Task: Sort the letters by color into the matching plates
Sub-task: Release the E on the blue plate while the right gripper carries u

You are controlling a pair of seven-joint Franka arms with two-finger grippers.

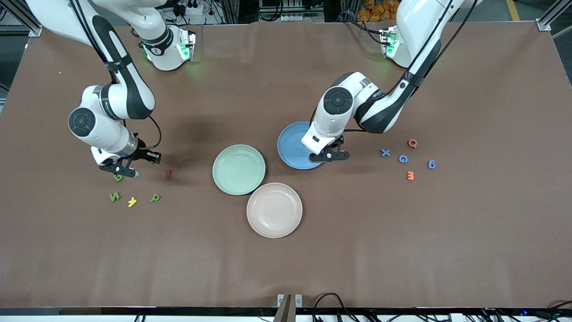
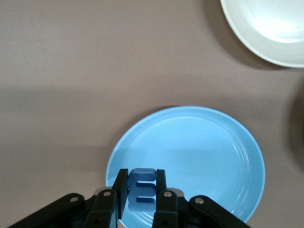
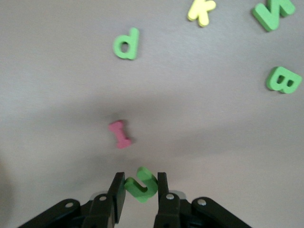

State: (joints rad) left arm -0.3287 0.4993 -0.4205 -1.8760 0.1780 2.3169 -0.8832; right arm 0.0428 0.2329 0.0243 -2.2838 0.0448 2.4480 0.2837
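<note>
My left gripper is shut on a blue letter E and hangs over the rim of the blue plate. My right gripper is shut on a green curved letter, up over the table toward the right arm's end. Green letters B, N and p lie on the table there. Blue X, G and 9 lie toward the left arm's end. The mint green plate stands beside the blue one.
A beige plate sits nearer to the front camera than the mint one. A red letter and a yellow K lie among the green letters. A red Q and an orange E lie among the blue ones.
</note>
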